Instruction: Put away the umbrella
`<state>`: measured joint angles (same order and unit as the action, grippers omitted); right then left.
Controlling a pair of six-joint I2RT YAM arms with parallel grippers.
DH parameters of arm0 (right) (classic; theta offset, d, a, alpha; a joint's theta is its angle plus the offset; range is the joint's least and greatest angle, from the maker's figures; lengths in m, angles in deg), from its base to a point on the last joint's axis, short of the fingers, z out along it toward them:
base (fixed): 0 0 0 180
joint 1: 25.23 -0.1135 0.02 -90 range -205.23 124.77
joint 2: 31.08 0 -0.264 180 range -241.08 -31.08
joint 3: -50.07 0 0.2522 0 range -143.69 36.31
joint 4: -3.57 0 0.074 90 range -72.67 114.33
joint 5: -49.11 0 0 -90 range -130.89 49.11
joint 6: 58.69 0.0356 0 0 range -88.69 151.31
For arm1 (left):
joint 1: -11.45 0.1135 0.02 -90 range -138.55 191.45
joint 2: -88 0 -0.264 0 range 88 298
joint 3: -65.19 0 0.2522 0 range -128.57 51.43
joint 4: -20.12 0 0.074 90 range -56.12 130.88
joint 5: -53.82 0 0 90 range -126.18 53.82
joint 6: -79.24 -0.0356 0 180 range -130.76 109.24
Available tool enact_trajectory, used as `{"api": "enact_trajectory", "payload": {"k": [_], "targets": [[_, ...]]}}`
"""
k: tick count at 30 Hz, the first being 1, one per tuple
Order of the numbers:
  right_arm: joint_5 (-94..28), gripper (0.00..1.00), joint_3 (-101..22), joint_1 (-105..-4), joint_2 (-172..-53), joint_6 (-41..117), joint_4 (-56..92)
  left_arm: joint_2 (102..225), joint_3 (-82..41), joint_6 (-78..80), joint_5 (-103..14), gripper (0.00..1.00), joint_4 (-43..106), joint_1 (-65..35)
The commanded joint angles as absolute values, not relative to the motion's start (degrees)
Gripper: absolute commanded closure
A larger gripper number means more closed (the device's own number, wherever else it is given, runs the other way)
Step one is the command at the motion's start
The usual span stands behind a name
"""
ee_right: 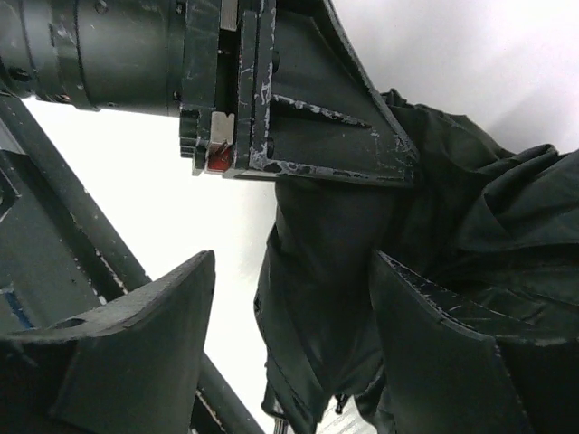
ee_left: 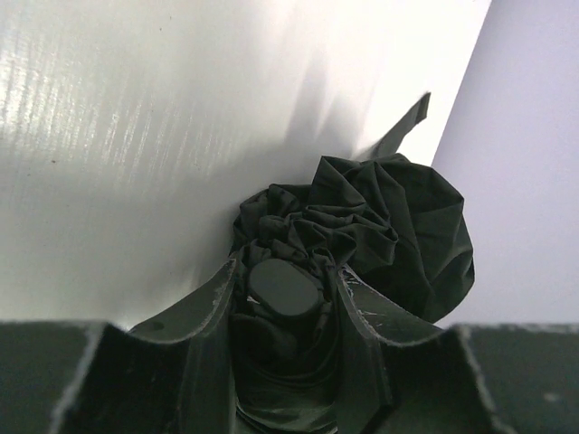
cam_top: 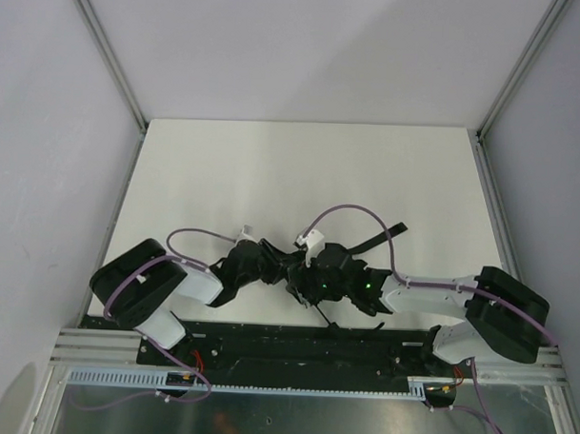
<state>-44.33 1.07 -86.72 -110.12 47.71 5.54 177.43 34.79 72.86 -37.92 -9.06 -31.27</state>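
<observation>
The umbrella [cam_top: 274, 264] lies crumpled near the front edge of the white table [cam_top: 301, 170], its strap [cam_top: 387, 236] trailing to the back right. My left gripper [cam_top: 236, 270] is shut on its left end. In the left wrist view the fingers [ee_left: 215, 298] clamp bunched black fabric [ee_left: 389, 217] round the oval cap [ee_left: 285, 287]. My right gripper [cam_top: 343, 282] is at the umbrella's right end. In the right wrist view the gripper [ee_right: 294, 258] is open. Umbrella fabric [ee_right: 326, 298] hangs between the jaws against the right finger [ee_right: 443, 344], apart from the left finger [ee_right: 136, 334].
A black rail [cam_top: 295, 343] runs along the table's near edge just in front of the umbrella. Grey walls and aluminium posts [cam_top: 110, 54] close in the table on three sides. The left gripper's body [ee_right: 298, 108] is close above the right gripper's jaws.
</observation>
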Motion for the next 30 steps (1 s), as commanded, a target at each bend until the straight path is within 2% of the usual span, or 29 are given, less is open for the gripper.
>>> {"api": "enact_trajectory", "payload": {"k": [1,4,8,11,13,15,22,25,27,30], "targets": [[-44.59,0.31,-1.14,-87.36,-113.47,46.72,-0.98,174.33,31.24,72.22,-35.57,1.0,4.09,-30.96],[-46.03,0.39,-1.58,-87.27,-116.39,47.48,-0.7,173.31,29.47,71.58,-34.43,1.0,8.68,-30.94],[-47.08,0.61,-1.82,-86.43,-120.36,49.95,1.39,172.52,27.96,71.17,-33.45,1.0,12.19,-31.0],[-45.37,0.7,-1.8,-84.59,-124.0,52.31,2.44,172.32,26.74,71.1,-32.61,1.0,13.82,-31.0],[-43.72,0.68,-1.76,-83.14,-126.46,53.35,2.69,172.45,25.83,71.23,-32.32,1.0,14.81,-31.05],[-42.65,0.6,-1.75,-82.42,-128.07,53.76,2.71,172.66,25.06,71.44,-32.01,1.0,15.67,-30.97],[-41.64,0.44,-1.83,-79.26,-129.26,50.99,3.9,172.58,21.7,71.77,-29.9,1.0,19.01,-30.91],[-39.93,0.41,-1.9,-77.59,-129.16,49.35,3.58,173.18,19.89,71.74,-29.58,1.0,21.07,-30.7],[-37.97,0.48,-1.91,-76.16,-130.02,48.76,2.67,173.74,18.87,71.72,-29.63,1.0,22.13,-30.51],[-33.8,0.75,-2.12,-73.45,-131.83,48.94,1.48,174.63,17.48,71.76,-29.81,1.0,23.83,-29.89]]}}
